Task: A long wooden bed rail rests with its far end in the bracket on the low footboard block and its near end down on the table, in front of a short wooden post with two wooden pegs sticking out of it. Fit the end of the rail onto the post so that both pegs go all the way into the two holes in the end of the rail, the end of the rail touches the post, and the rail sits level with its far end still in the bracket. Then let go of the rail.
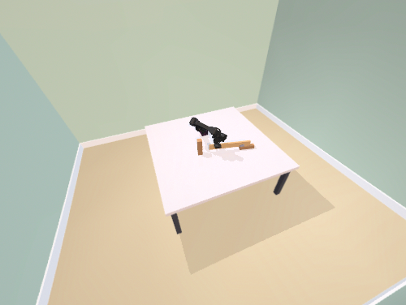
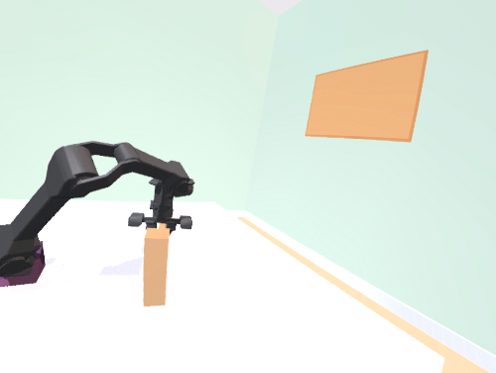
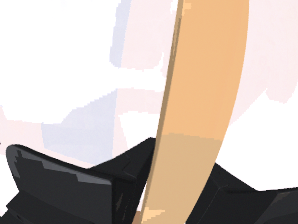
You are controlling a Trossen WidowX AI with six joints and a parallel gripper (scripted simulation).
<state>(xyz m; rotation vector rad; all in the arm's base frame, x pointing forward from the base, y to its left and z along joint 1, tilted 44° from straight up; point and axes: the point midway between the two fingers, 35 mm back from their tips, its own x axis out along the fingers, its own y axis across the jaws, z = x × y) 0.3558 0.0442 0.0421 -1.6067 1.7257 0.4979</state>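
Note:
The wooden rail [image 1: 231, 144] [image 3: 205, 75] runs from my gripper toward the low footboard block [image 1: 247, 147]. My gripper [image 1: 218, 145] [image 2: 161, 226] [image 3: 168, 147] is shut on the rail close to its near end. The short post [image 1: 199, 147] [image 2: 155, 270] stands upright. In the top view a gap shows between the post and the near end of the rail. In the exterior view the post hides most of the rail. The pegs and the holes cannot be made out. The rail's far end is at the block's bracket; how it is seated is too small to tell.
The white table [image 1: 195, 182] carries everything. The arm [image 1: 205, 126] [image 2: 121, 156] reaches over from the side of the rail, its base beyond the post in the top view. Shadows lie beside the rail. A wooden panel [image 2: 367, 99] hangs on the wall.

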